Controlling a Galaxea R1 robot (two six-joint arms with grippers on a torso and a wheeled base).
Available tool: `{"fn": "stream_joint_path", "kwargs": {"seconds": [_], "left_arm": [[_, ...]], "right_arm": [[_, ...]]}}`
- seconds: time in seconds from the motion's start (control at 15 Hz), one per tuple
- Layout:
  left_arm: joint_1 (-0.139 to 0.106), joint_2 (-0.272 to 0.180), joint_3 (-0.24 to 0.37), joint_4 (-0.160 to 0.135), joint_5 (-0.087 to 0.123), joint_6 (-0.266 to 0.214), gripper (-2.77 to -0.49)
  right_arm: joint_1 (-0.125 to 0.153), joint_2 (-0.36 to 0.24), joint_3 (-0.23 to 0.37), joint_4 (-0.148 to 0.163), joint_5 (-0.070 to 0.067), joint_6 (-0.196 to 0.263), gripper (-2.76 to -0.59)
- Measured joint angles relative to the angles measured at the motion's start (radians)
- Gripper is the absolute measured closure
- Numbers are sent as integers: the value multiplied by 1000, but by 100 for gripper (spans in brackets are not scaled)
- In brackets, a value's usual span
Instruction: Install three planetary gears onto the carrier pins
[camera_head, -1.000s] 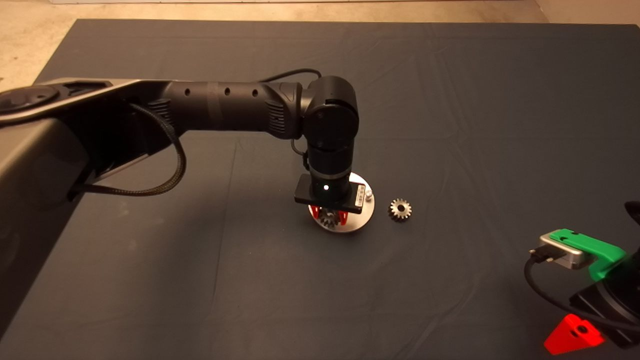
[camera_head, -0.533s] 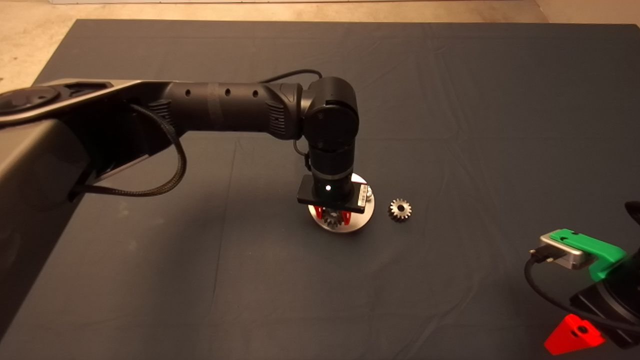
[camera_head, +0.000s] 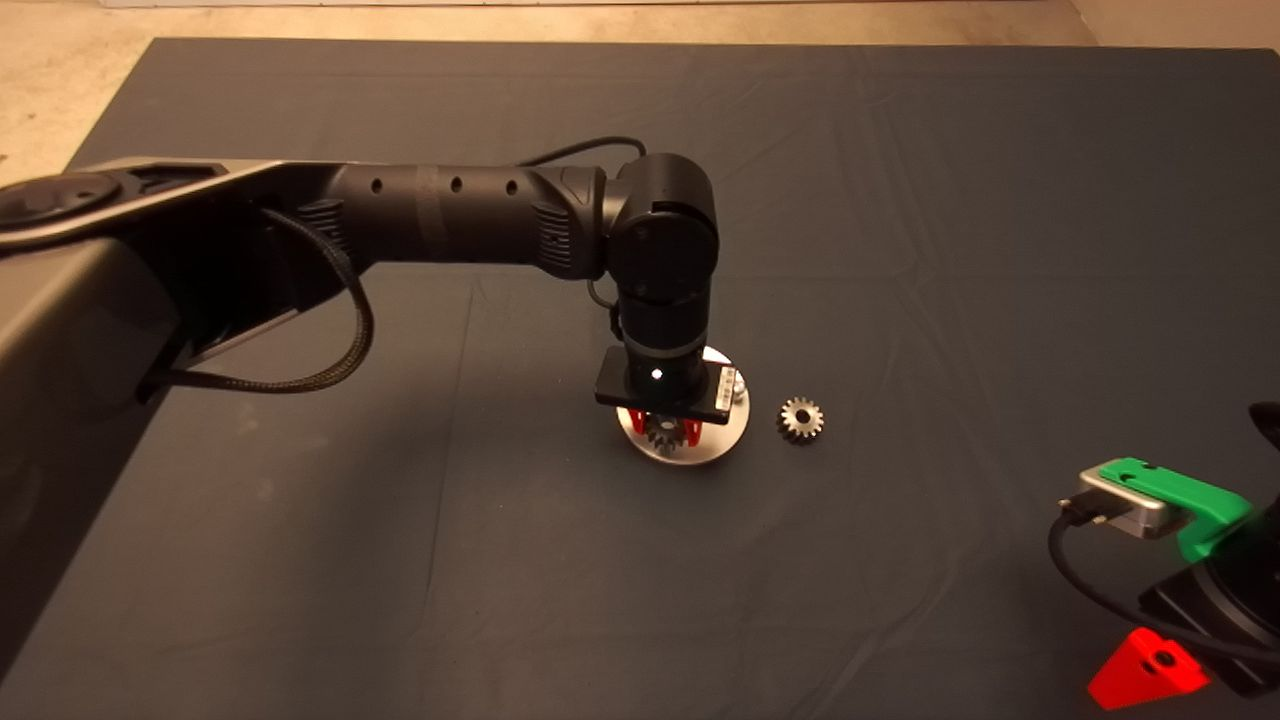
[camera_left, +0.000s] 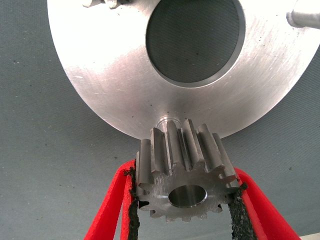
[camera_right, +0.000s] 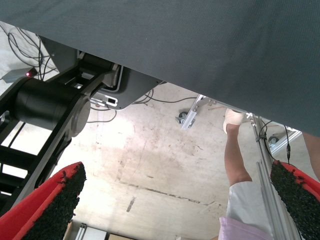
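Note:
A shiny round disc (camera_head: 725, 440) with a large centre hole lies mid-mat, and my left gripper (camera_head: 664, 432) hangs straight above its near rim. That gripper (camera_left: 185, 176) is shut on one planetary gear (camera_left: 182, 160), its black pads pressing the teeth on both sides. A carrier pin (camera_left: 169, 122) shows just beyond the gear at the disc (camera_left: 100, 90) edge; I cannot tell if the gear is on it. Another pin (camera_left: 306, 16) stands further round the disc. A second gear (camera_head: 800, 419) lies flat on the mat to the disc's right.
My right gripper (camera_right: 175, 200) waits open at the mat's lower right corner, its green camera mount showing there. Its wrist view shows floor, a machine frame and a person's leg (camera_right: 237, 165). The left arm (camera_head: 450, 215) spans the mat's left half.
The left gripper, still holding the gear, has edged slightly to the right over the disc. The loose gear and the right arm have not moved.

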Motion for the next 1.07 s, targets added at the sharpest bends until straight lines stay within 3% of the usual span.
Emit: {"fn": "stream_joint_path", "kwargs": {"seconds": [0.2, 1.07], "left_arm": [[0, 0, 0, 0, 35, 0, -94], [14, -1, 6, 2, 37, 1, -94]], "right_arm": [[0, 0, 0, 0, 0, 0, -275], [0, 0, 0, 0, 0, 0, -275]]}}
